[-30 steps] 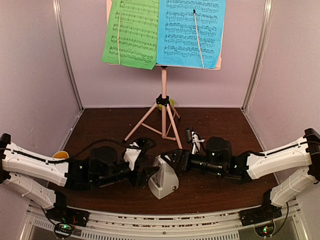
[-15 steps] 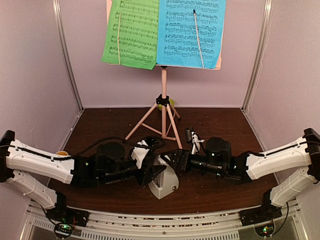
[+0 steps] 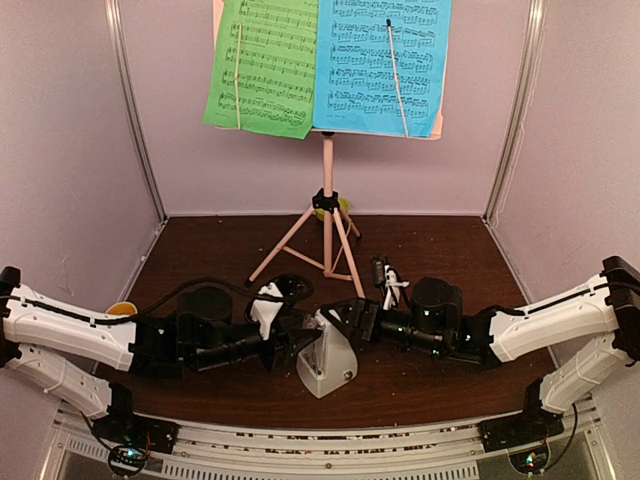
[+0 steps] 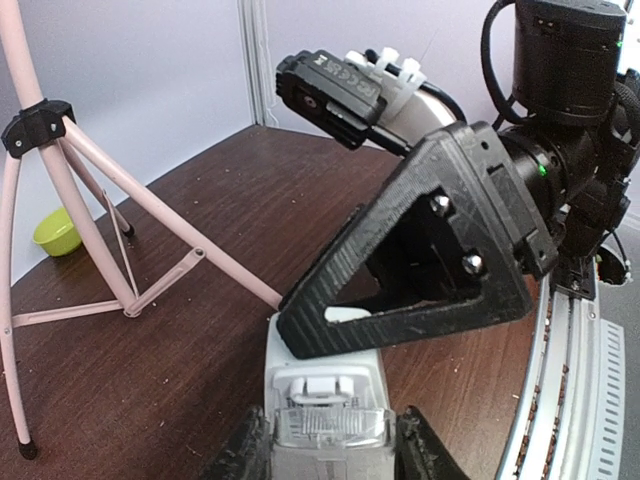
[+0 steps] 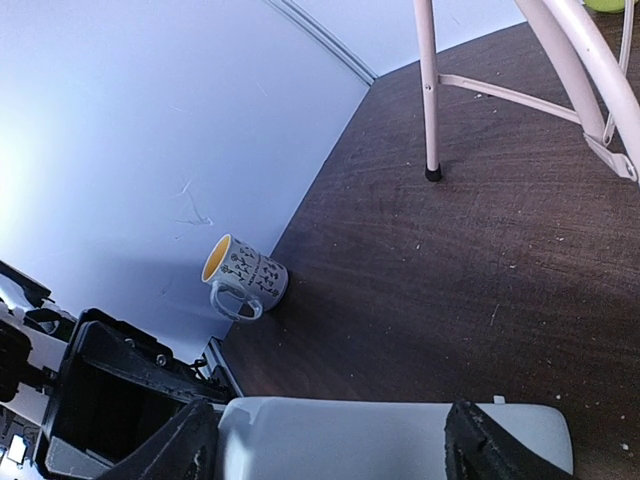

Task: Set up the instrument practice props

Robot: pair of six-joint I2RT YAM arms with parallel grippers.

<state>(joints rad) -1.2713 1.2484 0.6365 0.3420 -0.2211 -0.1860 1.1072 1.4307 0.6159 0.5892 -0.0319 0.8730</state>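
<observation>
On one stand (image 3: 327, 190) sit green sheet (image 3: 262, 65), blue sheet (image 3: 380, 65); below, one metronome (image 3: 327, 362).

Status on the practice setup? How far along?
Done: stand up, green sheet and blue sheet on its desk. In hand: metronome, left fingers gripping its clear cover, right fingers flanking its body, contact unclear. Remaining: probably just readying and placing the metronome.

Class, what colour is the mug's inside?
Yellow inside the white patterned ceramic mug; best in right wrist view.

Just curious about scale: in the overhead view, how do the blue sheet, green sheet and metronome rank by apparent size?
Blue sheet, largest.
Green sheet, slightly smaller; both are cropped at the top edge.
Metronome, clearly smallest.
</observation>
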